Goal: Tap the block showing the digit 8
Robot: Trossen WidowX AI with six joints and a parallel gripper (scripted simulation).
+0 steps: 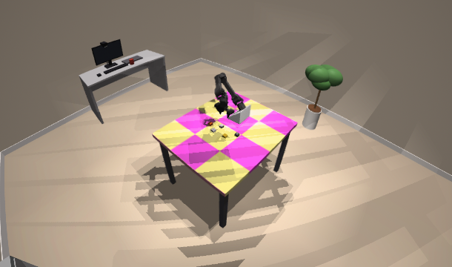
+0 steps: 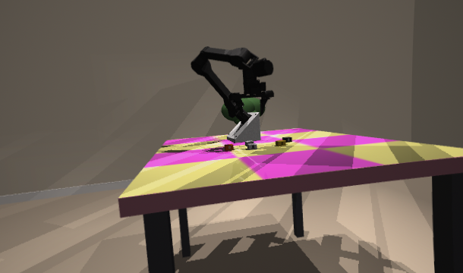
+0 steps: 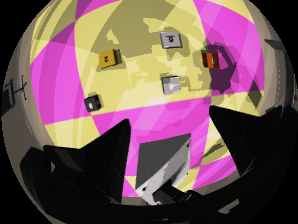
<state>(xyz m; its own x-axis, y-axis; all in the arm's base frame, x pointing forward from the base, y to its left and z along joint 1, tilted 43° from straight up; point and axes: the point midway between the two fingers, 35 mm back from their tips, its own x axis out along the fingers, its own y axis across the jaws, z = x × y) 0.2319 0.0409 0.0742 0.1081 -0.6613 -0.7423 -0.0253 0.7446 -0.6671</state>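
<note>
In the wrist view, an ochre block [image 3: 107, 59] [image 1: 224, 136] [image 2: 280, 143] shows a 2. A grey block [image 3: 164, 41] [image 1: 213, 130] [image 2: 251, 146] lies farthest from the arm's base; its digit is too small to tell. A paler block [image 3: 171, 84] [image 1: 221, 126] lies nearer the base, its digit washed out by glare. An orange-red block [image 3: 210, 59] [image 1: 210, 124] [image 2: 228, 147] and a black block [image 3: 92, 104] [image 1: 237, 134] [image 2: 288, 139] have unclear digits. My gripper [image 3: 171, 116] [image 1: 225, 113] is open and empty, above the table near the base, short of the blocks.
The arm's grey wedge-shaped base [image 1: 242, 115] [image 2: 251, 130] [image 3: 165, 155] stands close behind the gripper. The table [image 1: 220, 174] [image 2: 193, 178] has a magenta and yellow checkered top. A desk [image 1: 124, 64] and a potted plant [image 1: 324, 76] stand away from it.
</note>
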